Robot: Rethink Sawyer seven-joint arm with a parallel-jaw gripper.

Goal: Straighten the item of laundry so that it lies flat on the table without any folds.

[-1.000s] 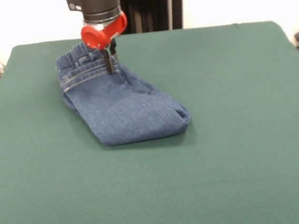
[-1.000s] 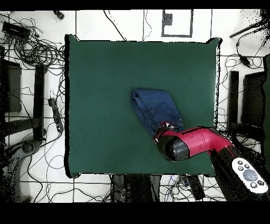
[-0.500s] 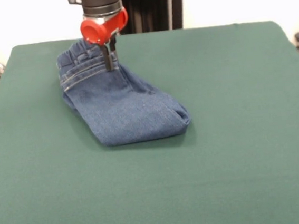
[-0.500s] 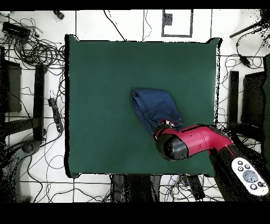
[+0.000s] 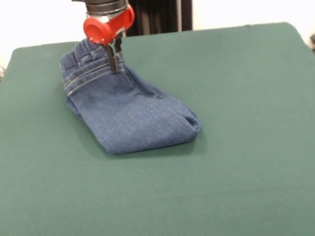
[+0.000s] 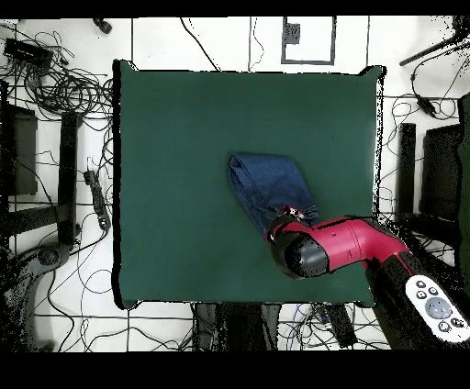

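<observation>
The item of laundry [image 5: 129, 112], a small pair of blue jeans, lies folded over on itself on the left half of the green table [image 5: 249, 142]. Its gathered waistband points to the far edge, and the folded end bulges at the near right. My gripper [image 5: 115, 63] comes down at the edge of the waistband, its dark fingers pressed together on the denim there, and the waistband is raised slightly. In the overhead view the red arm [image 6: 340, 246] covers the waistband end of the jeans [image 6: 271, 188] and hides the fingers.
Bare green cloth [image 6: 174, 138] stretches around the jeans on all sides. Off the table, cables [image 6: 55, 92] and dark equipment crowd the floor. A grey button pad [image 6: 436, 307] shows at the lower right of the overhead view.
The gripper has risen a little and moved slightly toward the near edge. The waistband has lifted with it. The rest of the jeans lies as before.
</observation>
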